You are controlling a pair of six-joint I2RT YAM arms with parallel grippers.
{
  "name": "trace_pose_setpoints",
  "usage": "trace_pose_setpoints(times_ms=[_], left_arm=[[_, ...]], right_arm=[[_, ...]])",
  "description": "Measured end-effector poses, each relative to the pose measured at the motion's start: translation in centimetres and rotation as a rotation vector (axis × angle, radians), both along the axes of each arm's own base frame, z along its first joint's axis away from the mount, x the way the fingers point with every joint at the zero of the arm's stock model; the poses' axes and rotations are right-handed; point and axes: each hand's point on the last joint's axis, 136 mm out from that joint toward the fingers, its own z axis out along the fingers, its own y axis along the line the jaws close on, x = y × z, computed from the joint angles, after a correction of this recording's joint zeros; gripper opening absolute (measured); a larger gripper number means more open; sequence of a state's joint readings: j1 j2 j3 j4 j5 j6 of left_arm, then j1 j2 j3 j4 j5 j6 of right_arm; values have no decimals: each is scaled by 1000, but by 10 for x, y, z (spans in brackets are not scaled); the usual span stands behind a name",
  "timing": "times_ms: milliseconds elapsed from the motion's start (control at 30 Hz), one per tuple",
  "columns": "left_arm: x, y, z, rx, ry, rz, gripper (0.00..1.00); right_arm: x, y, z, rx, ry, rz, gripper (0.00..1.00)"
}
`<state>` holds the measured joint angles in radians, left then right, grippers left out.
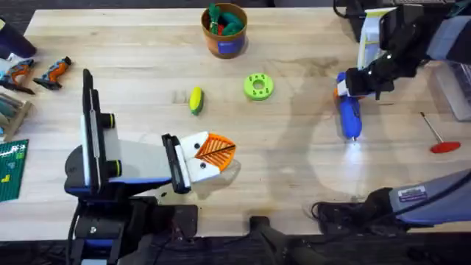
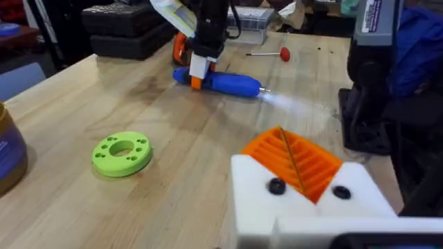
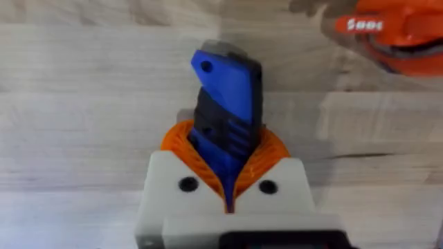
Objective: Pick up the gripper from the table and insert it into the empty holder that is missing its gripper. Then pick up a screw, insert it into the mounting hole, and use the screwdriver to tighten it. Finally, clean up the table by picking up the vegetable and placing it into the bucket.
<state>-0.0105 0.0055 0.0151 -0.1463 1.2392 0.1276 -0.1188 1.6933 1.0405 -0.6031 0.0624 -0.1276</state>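
Note:
The blue screwdriver (image 1: pixel 349 116) lies lengthwise at the right of the table, its tip lit and pointing toward the front edge. My right gripper (image 1: pixel 346 85) is shut on its rear end; in the right wrist view the orange pads (image 3: pixel 181 142) clamp the blue body (image 3: pixel 227 83). My left gripper (image 1: pixel 221 149) rests low at centre front, shut, both orange ribbed tips (image 2: pixel 294 162) pressed together on white bases with dark dots. The yellow-green vegetable (image 1: pixel 196 100) lies behind it. The bucket (image 1: pixel 224 29) stands at the back centre. A loose gripper, empty holder and screw are out of view.
A lime-green disc with holes (image 1: pixel 257 86) lies right of the vegetable. A thin rod with a red handle (image 1: pixel 440 140) lies near the right edge. Orange-and-black tools (image 1: pixel 37 73) and a green board (image 1: pixel 11 169) sit at the left. The bucket holds green and red items.

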Motion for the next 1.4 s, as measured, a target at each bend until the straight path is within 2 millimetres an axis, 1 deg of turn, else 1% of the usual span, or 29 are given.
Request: trace_pose_setpoints(times_ms=[67, 133, 233, 300, 467, 600, 667, 800, 833, 1000, 1033, 1100, 1167, 1300, 1333, 1400], left_arm=[[0, 0, 0, 0, 0, 0, 7], [0, 0, 0, 0, 0, 0, 7], [0, 0, 0, 0, 0, 0, 7], [0, 0, 0, 0, 0, 0, 7], [0, 0, 0, 0, 0, 0, 7], [0, 0, 0, 0, 0, 0, 7], [0, 0, 0, 0, 0, 0, 7], [0, 0, 0, 0, 0, 0, 7], [0, 0, 0, 0, 0, 0, 7], [0, 0, 0, 0, 0, 0, 7], [0, 0, 0, 0, 0, 0, 7], [0, 0, 0, 0, 0, 0, 7], [0, 0, 0, 0, 0, 0, 7], [0, 0, 0, 0, 0, 0, 7], [0, 0, 0, 0, 0, 0, 7], [0, 0, 0, 0, 0, 0, 7]], right_arm=[[-5, 2, 3, 1, 12, 4, 29], [-6, 5, 11, 0, -1, 14, 29], [0, 13, 39, -7, -67, 39, 29], [8, 20, 65, -13, -147, 61, 29], [28, 44, 142, -16, -378, 118, 29], [39, 67, 200, 16, -564, 139, 29], [41, 80, 226, 42, -650, 148, 29], [39, 115, 277, 120, -827, 184, 29], [38, 123, 287, 142, -862, 192, 29], [20, 171, 342, 293, -1041, 282, 29], [16, 179, 351, 323, -1067, 303, 29], [8, 190, 362, 364, -1096, 335, 29], [1, 197, 367, 395, -1101, 353, 29], [-5, 208, 371, 472, -1092, 386, 29], [-6, 212, 374, 494, -1099, 398, 29], [-6, 222, 386, 559, -1148, 433, 29]])
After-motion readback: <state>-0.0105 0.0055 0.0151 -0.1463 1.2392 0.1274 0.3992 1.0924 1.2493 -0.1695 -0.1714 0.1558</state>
